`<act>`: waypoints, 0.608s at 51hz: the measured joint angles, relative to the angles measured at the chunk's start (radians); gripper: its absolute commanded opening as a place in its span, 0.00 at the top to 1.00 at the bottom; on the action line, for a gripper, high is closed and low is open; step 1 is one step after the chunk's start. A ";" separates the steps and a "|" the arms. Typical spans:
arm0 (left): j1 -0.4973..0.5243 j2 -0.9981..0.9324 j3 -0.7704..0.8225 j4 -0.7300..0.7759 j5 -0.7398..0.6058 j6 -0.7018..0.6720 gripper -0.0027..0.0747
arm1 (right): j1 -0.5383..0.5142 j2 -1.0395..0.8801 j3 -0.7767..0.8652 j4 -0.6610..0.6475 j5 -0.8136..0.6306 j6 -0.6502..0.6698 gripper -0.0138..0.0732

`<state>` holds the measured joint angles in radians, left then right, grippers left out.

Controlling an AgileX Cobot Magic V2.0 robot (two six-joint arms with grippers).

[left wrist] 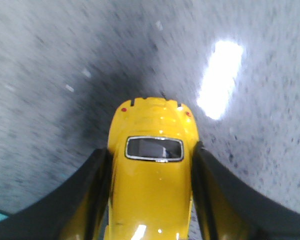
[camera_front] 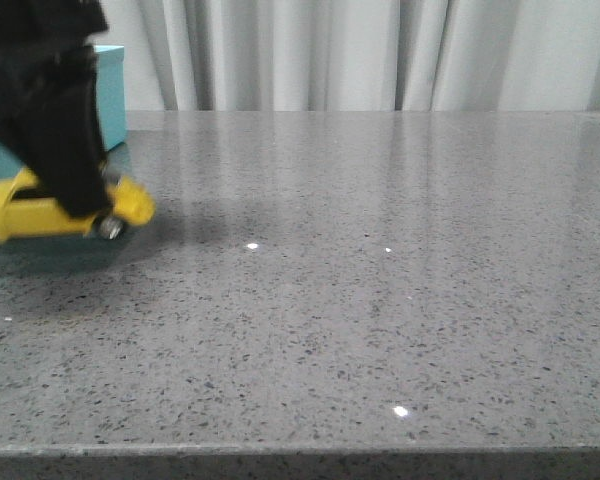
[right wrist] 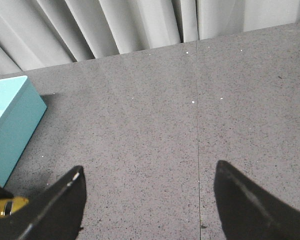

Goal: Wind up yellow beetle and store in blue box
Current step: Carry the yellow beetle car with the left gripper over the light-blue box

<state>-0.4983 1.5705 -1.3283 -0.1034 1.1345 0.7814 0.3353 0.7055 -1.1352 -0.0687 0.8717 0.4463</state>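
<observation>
Speckled grey table (camera_front: 380, 330) up front; yellow beetle (camera_front: 40, 212) just before blue box (camera_front: 112, 90), wheels down, pinned by left gripper (camera_front: 70, 200) for winding. Left wrist: fingers (left wrist: 92, 192) clamping beetle flanks. Right wrist: right gripper (right wrist: 147, 200) spread wide, idle, well apart from box.

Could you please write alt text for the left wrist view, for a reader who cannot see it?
The left claw grips the yellow beetle by its sides, one dark finger against each flank, seen from above. Beneath it lies a blurred grey speckled table with a bright glare patch.
</observation>
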 measured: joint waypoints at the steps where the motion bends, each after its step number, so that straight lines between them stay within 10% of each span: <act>1: 0.000 0.000 -0.020 -0.005 0.002 0.000 0.87 | 0.000 0.000 0.000 0.000 0.000 -0.002 0.22; 23: 0.126 -0.021 -0.475 0.082 0.006 -0.380 0.87 | 0.000 0.000 0.000 0.000 0.000 -0.004 0.22; 31: 0.349 -0.009 -0.499 0.103 0.031 -0.635 0.87 | 0.000 0.000 0.000 0.000 -0.002 -0.004 0.22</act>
<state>-0.1496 1.5620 -1.8270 0.0000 1.1651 0.1467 0.3353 0.7055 -1.1352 -0.0687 0.8702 0.4427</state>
